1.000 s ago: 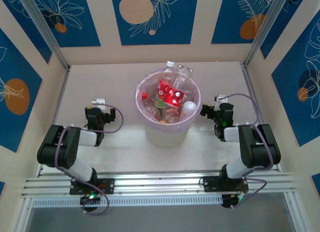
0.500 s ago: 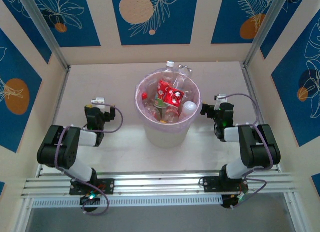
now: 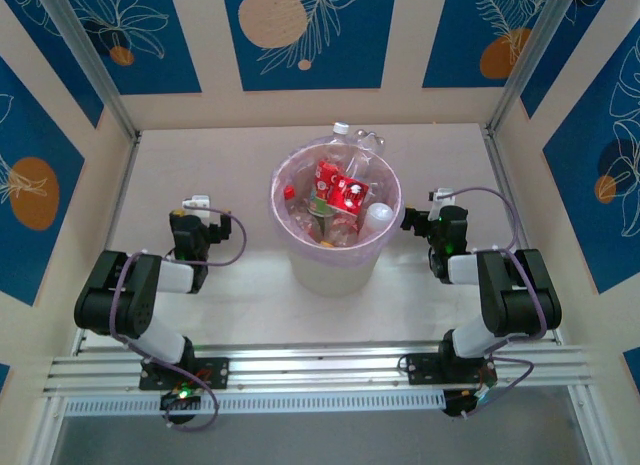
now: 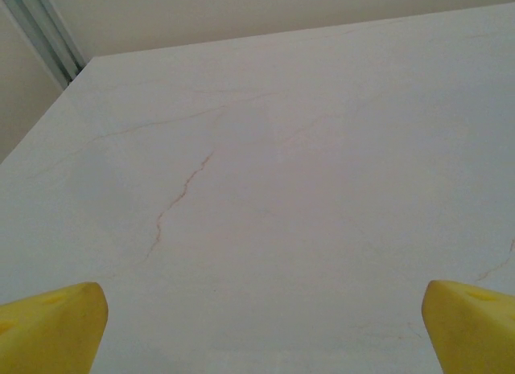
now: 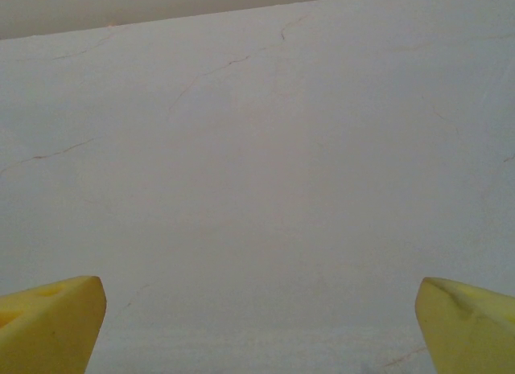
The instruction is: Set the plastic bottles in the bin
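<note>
The bin (image 3: 325,270), a white pail with a pinkish liner, stands mid-table. Several plastic bottles (image 3: 335,188) lie piled inside it, red labels showing. Clear bottles (image 3: 355,140), one white-capped, poke up at its far rim; whether they rest inside or behind I cannot tell. My left gripper (image 3: 193,213) rests left of the bin and apart from it. Its yellow fingertips (image 4: 56,326) stand wide apart over bare tabletop, so the left gripper (image 4: 261,330) is open and holds nothing. My right gripper (image 3: 438,213) sits right of the bin. The right gripper (image 5: 259,326) is open too, over bare table.
Patterned walls close the pale table (image 3: 200,165) at back and sides. Metal posts (image 3: 95,75) stand at the far corners. An aluminium rail (image 3: 320,370) carrying both arm bases runs along the near edge. Both arms are folded back low.
</note>
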`<act>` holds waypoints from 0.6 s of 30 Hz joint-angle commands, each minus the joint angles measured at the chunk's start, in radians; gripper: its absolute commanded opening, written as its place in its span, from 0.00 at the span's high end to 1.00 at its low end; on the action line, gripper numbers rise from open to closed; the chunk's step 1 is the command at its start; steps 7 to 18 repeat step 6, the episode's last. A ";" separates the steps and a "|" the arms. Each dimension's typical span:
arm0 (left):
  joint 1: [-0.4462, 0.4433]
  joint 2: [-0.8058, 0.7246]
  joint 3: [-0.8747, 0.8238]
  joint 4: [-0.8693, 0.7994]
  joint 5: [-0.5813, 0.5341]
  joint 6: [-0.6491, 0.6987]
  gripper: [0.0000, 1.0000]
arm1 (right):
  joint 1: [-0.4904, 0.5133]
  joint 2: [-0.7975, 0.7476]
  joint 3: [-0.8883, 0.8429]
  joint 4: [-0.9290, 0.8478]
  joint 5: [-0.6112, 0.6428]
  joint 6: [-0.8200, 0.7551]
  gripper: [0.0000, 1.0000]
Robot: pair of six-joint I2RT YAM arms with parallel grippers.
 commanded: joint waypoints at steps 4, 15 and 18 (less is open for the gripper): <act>0.012 0.005 -0.009 0.033 0.016 -0.005 0.00 | -0.004 0.005 0.004 0.032 -0.006 -0.012 0.01; 0.012 0.005 -0.008 0.034 0.016 -0.005 0.00 | -0.004 0.001 -0.001 0.039 -0.007 -0.013 0.01; 0.012 0.005 -0.008 0.034 0.016 -0.005 0.00 | -0.004 0.001 -0.001 0.039 -0.007 -0.013 0.01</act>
